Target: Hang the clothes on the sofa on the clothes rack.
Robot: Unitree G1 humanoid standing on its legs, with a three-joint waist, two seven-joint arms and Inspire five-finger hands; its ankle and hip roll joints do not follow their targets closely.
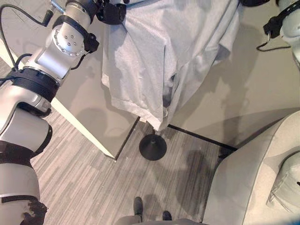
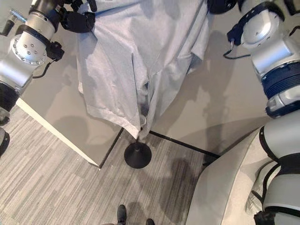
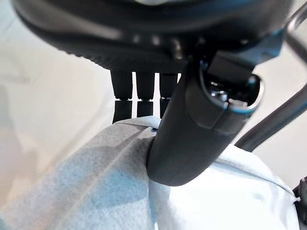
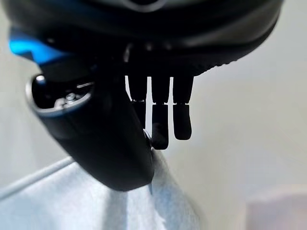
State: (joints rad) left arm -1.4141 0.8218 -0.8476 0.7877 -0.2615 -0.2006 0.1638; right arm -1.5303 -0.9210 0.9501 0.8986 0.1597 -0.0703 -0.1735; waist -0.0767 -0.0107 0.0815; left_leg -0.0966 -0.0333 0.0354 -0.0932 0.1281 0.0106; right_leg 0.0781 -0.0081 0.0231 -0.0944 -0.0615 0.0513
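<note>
From the head, a grey shirt (image 1: 159, 61) hangs between both raised hands, above a round black rack base (image 1: 153, 147). The left hand (image 3: 192, 129) pinches its shoulder edge; the right hand (image 4: 115, 143) pinches the other.

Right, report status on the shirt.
Left hand and right hand both pinching the grey shirt, held high. Rack base directly below hem. Nothing blocking.

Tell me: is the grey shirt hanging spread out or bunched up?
Spread out: the grey shirt hangs full-length above the rack's round base, held between left hand and right hand.
</note>
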